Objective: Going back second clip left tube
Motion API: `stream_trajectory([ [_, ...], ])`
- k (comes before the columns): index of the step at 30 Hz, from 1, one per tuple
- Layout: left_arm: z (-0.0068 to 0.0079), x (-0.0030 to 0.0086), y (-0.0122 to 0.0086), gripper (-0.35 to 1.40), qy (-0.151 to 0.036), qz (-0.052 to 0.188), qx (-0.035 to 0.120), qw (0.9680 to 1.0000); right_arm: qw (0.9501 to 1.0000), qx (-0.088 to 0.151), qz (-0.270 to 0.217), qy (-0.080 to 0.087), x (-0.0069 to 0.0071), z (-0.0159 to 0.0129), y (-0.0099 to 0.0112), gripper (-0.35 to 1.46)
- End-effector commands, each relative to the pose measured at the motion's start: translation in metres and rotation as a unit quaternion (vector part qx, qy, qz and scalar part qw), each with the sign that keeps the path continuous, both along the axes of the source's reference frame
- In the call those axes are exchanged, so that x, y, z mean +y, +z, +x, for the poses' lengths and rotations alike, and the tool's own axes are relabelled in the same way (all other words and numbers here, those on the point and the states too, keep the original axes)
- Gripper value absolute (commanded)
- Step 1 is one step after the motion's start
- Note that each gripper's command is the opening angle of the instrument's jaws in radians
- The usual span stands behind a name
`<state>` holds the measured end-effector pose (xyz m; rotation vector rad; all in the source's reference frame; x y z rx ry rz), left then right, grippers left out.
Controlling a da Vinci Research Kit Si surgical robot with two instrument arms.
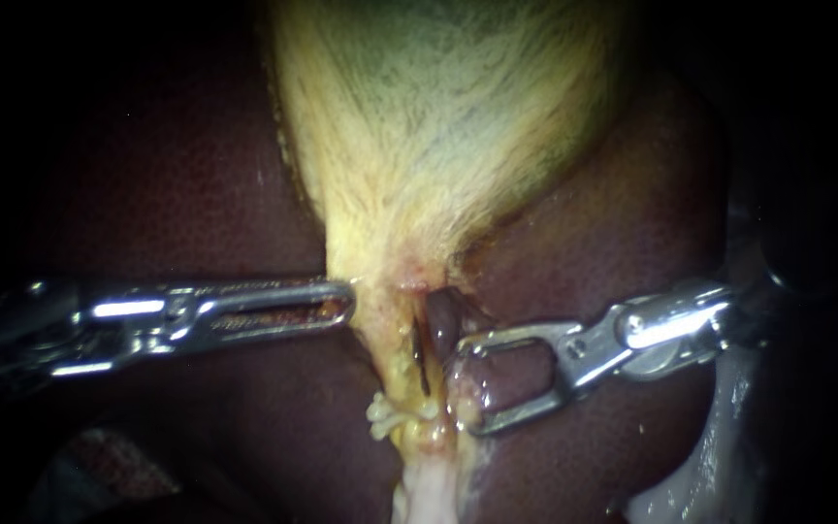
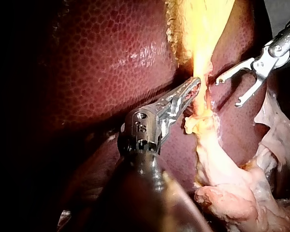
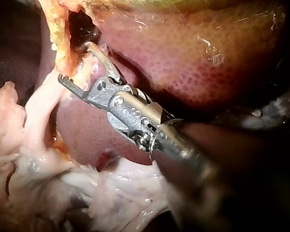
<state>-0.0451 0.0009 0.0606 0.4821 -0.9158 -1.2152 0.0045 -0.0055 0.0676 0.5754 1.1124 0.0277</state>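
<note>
The right instrument holds its jaws wide apart and empty, just beside the pale tube below the gallbladder — near it, not around it. The left instrument has its jaws together, with the tip touching the tube's other side. Liver lies behind.

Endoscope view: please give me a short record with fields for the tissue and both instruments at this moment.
gallbladder: pale yellow, narrowing to a thin neck
liver: dark red, on both sides of the neck
left instrument: tip against one side of the neck
right instrument: jaws open and empty, at the neck's other side
dark thin piece: on the neck between the two tips; cannot tell if it is a clip
</note>
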Motion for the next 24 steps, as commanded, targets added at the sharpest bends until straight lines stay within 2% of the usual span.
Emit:
stream_trajectory([
  [1,0.0000,0.0000,0.0001,-0.35,0.000,0.000,0.000,1.0000,1.0000,0.001,-0.002,0.002,0.0004,-0.0005,-0.0005,0.60],
  [7,-0.0001,0.0000,0.0003,-0.35,0.000,-0.001,0.000,1.0000,0.9998,0.004,-0.018,0.006,0.0023,-0.0025,-0.0028,0.60],
  [11,-0.0002,0.0000,0.0007,-0.35,0.000,-0.001,0.000,1.0000,0.9997,0.008,-0.022,0.008,0.0030,-0.0032,-0.0037,0.60],
  [17,-0.0010,-0.0003,0.0020,-0.35,0.000,-0.003,0.001,1.0000,0.9996,0.010,-0.024,0.008,0.0031,-0.0033,-0.0039,0.60],
  [24,-0.0028,-0.0003,0.0047,-0.35,0.007,-0.003,0.000,1.0000,0.9996,0.011,-0.027,0.007,0.0030,-0.0033,-0.0040,0.60],
])
